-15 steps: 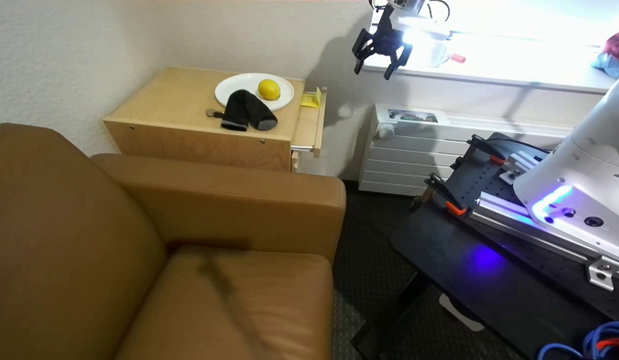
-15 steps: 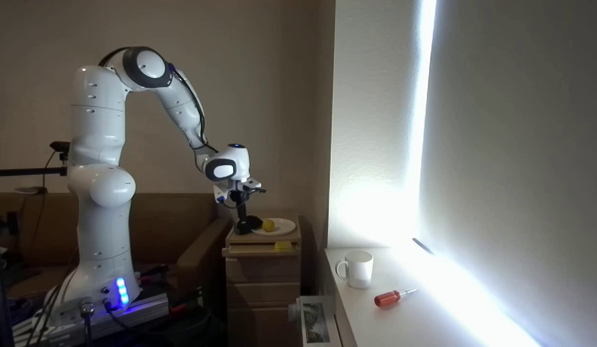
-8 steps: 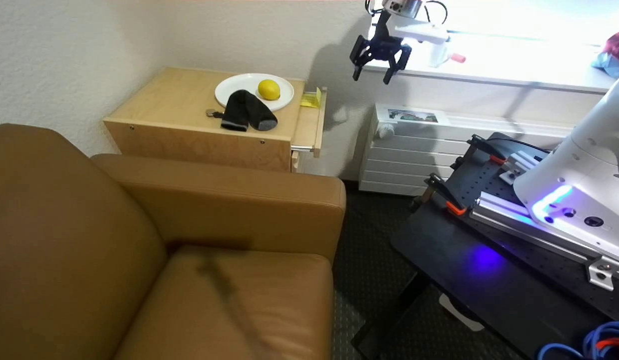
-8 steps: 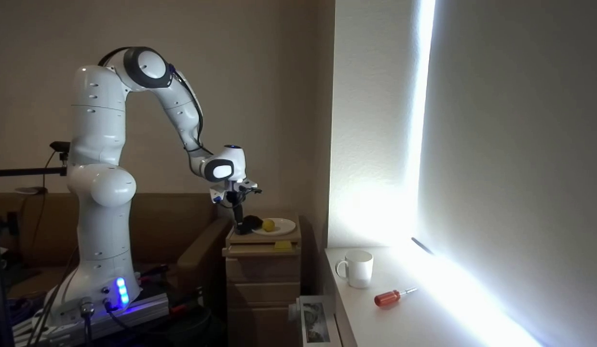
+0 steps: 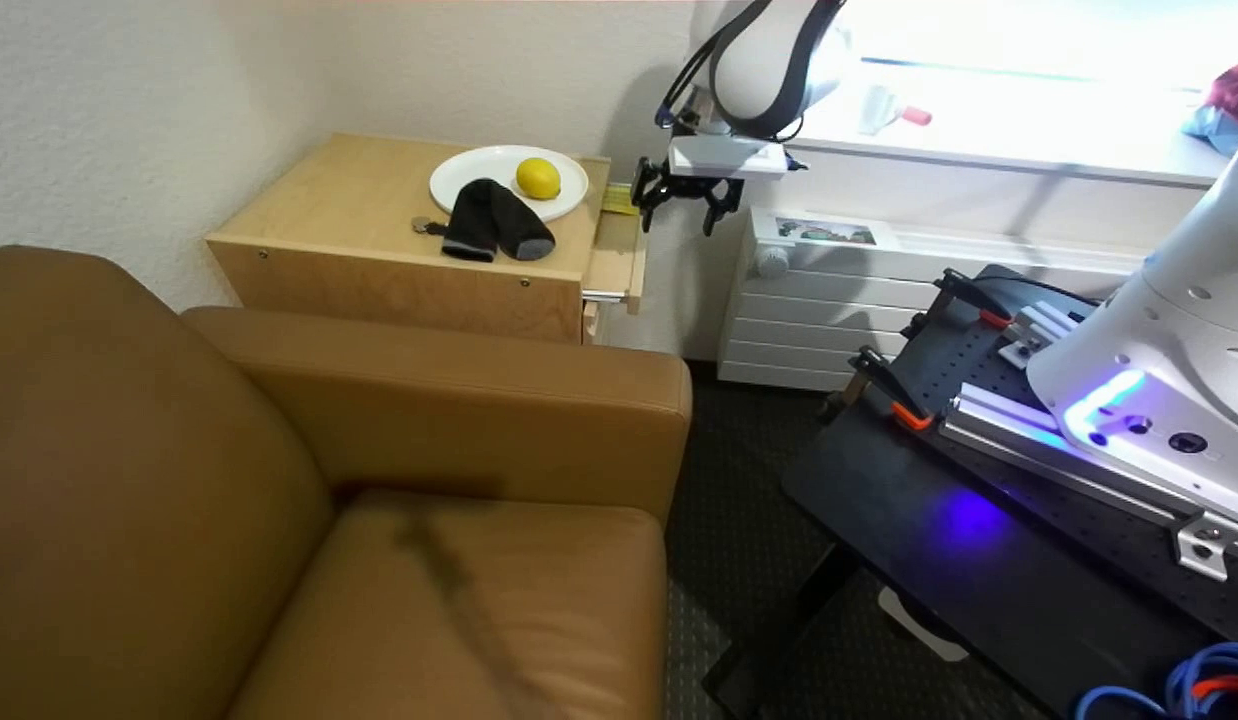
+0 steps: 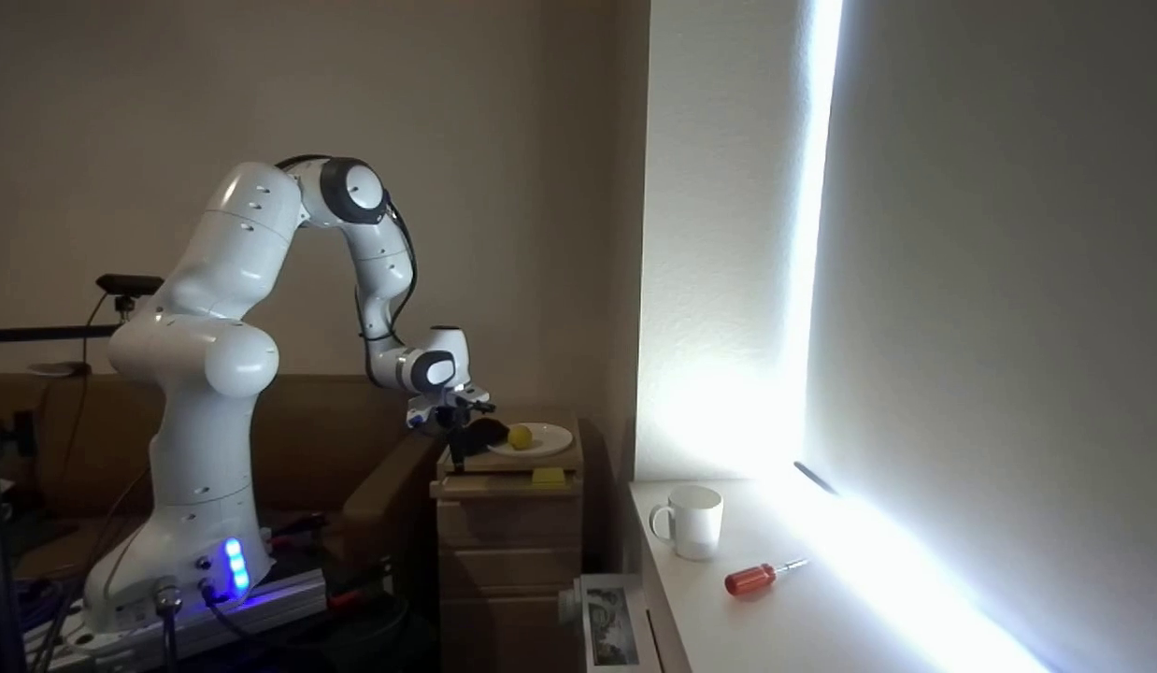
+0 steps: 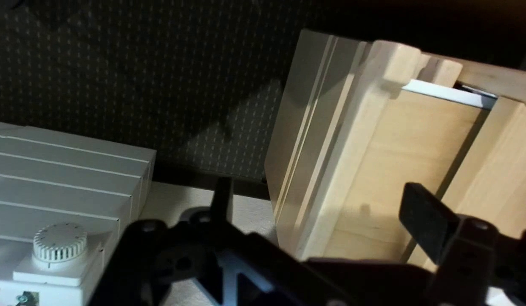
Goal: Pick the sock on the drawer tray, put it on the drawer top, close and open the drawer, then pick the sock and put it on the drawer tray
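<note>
The gripper (image 5: 678, 226) hangs at the front of the pulled-out drawer (image 7: 350, 157), fingers spread wide. In the wrist view one finger shows over the light wood of the drawer tray (image 7: 386, 170), the other past the front edge. A yellow object (image 5: 619, 198) sits toward one end of the tray. The sock (image 5: 496, 222) lies doubled on the drawer top (image 5: 349, 200), its fold overlapping the white plate (image 5: 499, 163); from these angles I can't be sure it rests on the rim. A lemon (image 5: 538, 179) sits on the plate. Farther off, a white mug (image 6: 697, 523) and a red screwdriver (image 6: 751, 579) share the windowsill (image 6: 728, 636).
</note>
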